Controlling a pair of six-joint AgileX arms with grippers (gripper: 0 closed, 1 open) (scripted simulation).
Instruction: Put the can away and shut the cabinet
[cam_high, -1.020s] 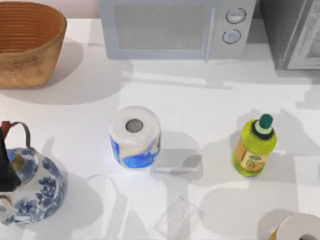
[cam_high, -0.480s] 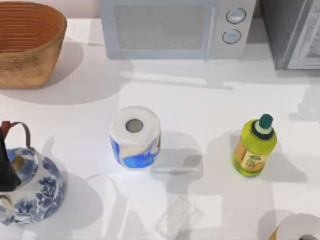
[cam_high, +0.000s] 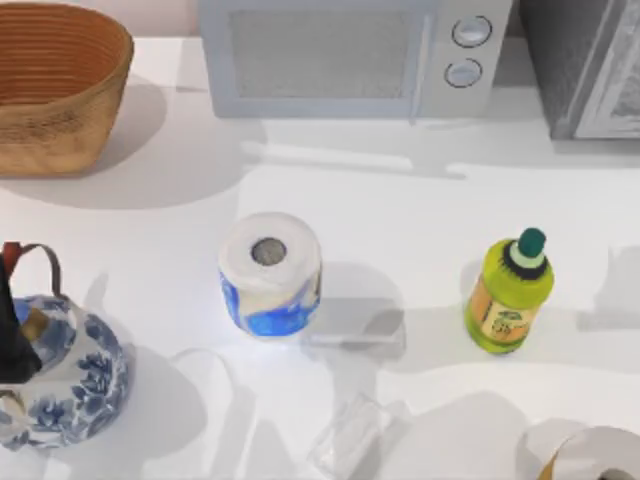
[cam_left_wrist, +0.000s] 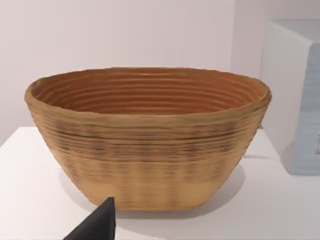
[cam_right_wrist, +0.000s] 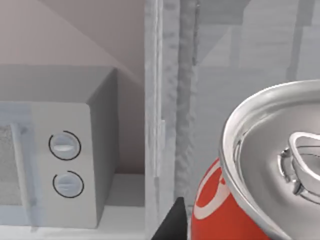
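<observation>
carrying step: the right claw (cam_right_wrist: 200, 227) holds the red can (cam_right_wrist: 260, 170) close before the cabinet (cam_right_wrist: 170, 100); next, ease it inside. left claw (cam_left_wrist: 95, 225) idles facing the basket (cam_left_wrist: 150, 135), grip unclear.

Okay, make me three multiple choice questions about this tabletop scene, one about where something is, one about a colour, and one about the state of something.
1. Where is the wicker basket on the table?
A. far left corner
B. near right corner
C. centre

2. What colour is the cap of the green bottle?
A. red
B. dark green
C. white

3. How does the red can stand in the right wrist view?
A. crushed flat
B. lying on its side
C. upright, tab unopened, before the cabinet

Answers: 1 A, the top view shows it at the far left, beside the microwave. 2 B, the cap is dark green. 3 C, its silver top faces up, tab sealed.
</observation>
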